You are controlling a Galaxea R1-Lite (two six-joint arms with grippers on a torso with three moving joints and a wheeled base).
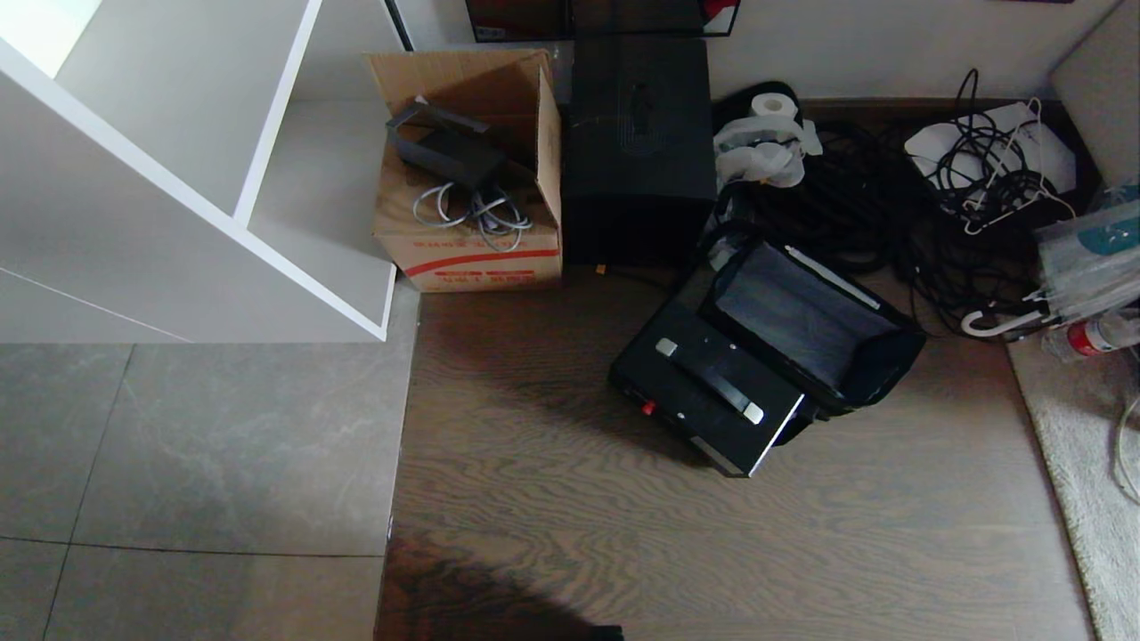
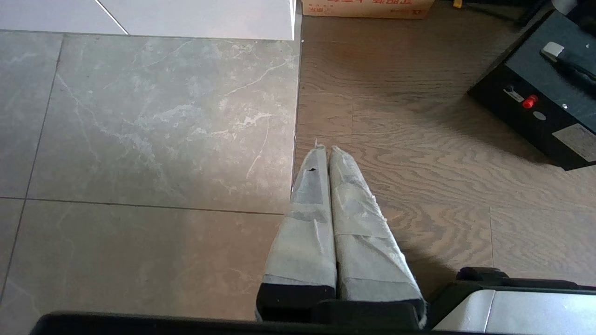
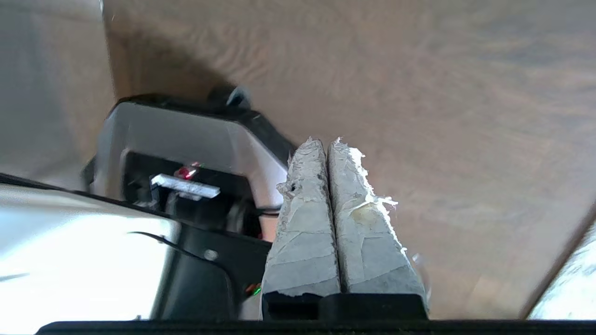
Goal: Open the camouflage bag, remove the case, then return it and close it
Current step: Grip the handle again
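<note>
The camouflage bag (image 1: 806, 322) sits on the wooden floor right of centre, its greyish open inside facing up between black sides. The case (image 1: 690, 411) lies flat against the bag's near left side, handle with silver ends up and a small red latch on its front edge. Neither gripper shows in the head view. My left gripper (image 2: 326, 150) is shut and empty over the seam between tile and wood; the case (image 2: 549, 100) lies ahead of it to one side. My right gripper (image 3: 326, 142) is shut and empty above bare wooden floor, beside my own base (image 3: 186, 139).
A cardboard box (image 1: 468, 187) and a tall black box (image 1: 637, 142) stand behind the bag by the wall. A tangle of black cables (image 1: 891, 214) lies to the right, a pale rug (image 1: 1078, 445) at the right edge. White shelving (image 1: 178, 178) fills the left.
</note>
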